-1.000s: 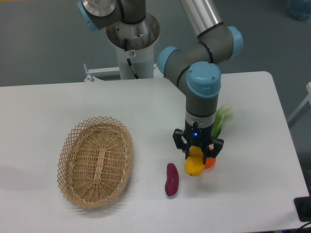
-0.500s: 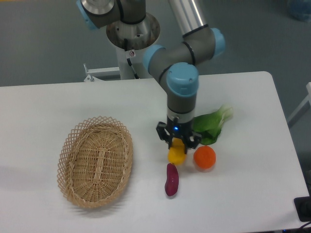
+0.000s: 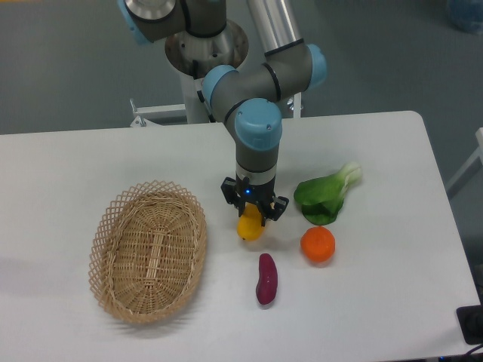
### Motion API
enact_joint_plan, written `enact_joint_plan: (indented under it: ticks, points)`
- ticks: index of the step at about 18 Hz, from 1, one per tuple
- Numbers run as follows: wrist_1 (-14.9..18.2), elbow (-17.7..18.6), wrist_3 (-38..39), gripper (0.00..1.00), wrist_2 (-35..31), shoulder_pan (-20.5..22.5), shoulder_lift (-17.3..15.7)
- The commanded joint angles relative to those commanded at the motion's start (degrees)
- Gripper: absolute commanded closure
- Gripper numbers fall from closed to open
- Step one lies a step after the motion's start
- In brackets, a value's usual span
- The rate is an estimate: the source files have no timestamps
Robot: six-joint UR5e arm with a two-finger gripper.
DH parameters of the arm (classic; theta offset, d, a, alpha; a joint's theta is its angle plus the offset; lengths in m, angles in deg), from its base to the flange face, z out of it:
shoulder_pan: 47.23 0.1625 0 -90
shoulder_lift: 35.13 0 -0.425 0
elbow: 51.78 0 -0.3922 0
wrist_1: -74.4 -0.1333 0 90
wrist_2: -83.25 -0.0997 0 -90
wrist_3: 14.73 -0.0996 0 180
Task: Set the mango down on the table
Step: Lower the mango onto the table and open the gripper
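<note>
Camera: vertical pincer [image 3: 251, 217] (gripping mango [image 3: 250, 227])

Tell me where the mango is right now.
The mango is near the table's middle, held in the gripper, between the wicker basket and the orange fruit, above the purple sweet potato.

Five loose things are showing around the two-finger pincer [image 3: 252, 213], one of each kind. One small smooth yellow oval mango [image 3: 250, 227] is held in the pincer. One round orange fruit [image 3: 318, 244] is lying to its lower right. One purple oblong sweet potato [image 3: 267, 278] is lying below it. One leafy green vegetable with a pale stalk [image 3: 327, 196] is lying to its right. One oval woven wicker basket [image 3: 149, 250] is sitting to its left. One large flat white table [image 3: 90, 166] is carrying them all.
</note>
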Motion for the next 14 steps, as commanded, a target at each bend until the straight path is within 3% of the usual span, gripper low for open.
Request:
enact_joint_plan:
  ticks: [2,6,10,14]
  points:
    - [0.0,-0.26,-0.26,0.41,0.0,-0.09,0.26]
    - [-0.09,-1.05,-0.35,0.0,-0.09,0.0,0.53]
    - [-0.09,-1.84,-0.44,0.0,-0.09,0.09,0.27]
    - [0.52,-6.66,-0.44,0.0,-0.44,0.18,0.0]
